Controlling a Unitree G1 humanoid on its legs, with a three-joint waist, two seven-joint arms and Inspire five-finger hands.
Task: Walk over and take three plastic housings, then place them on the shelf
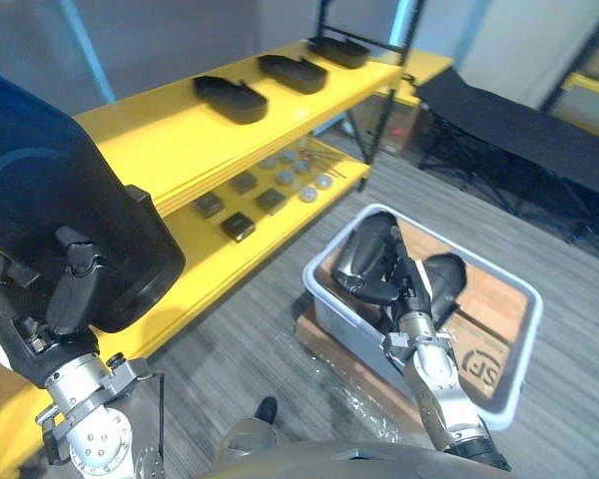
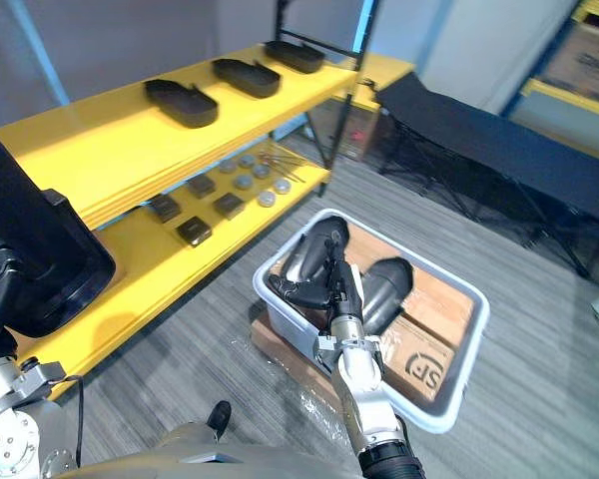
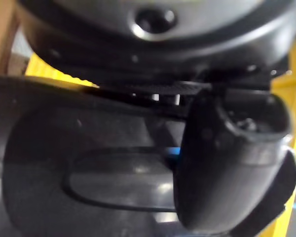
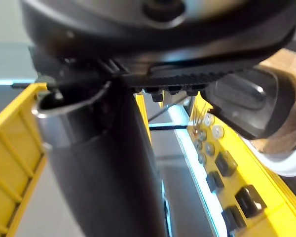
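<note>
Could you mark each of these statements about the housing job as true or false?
1. Three black plastic housings lie on the top shelf. True.
2. The grey bin stands on the lower shelf. False: it sits on a brown box on the floor beside the shelving.
3. The right hand reaches into the bin, at a dark housing. True.
4. The left hand is empty. False: it holds a large black housing.
5. The lower shelf is bare. False: small black blocks and round discs lie on it.
</note>
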